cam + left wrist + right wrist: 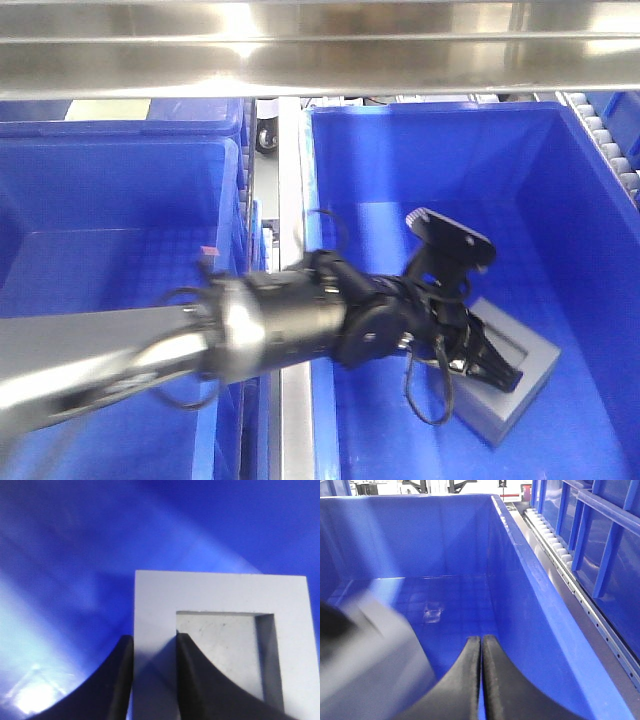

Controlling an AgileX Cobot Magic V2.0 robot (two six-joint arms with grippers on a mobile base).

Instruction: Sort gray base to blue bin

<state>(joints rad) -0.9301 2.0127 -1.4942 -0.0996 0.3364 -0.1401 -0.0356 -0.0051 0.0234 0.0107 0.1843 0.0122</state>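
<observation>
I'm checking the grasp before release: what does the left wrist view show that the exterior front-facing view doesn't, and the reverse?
Only the left wrist view shows how the fingers sit: one outside the gray base, one inside its square recess, pinching the wall between. Only the exterior view shows the left arm reaching across into the blue bin, with another blue bin beside it. Both show the base held by the left gripper low over blue plastic.
</observation>
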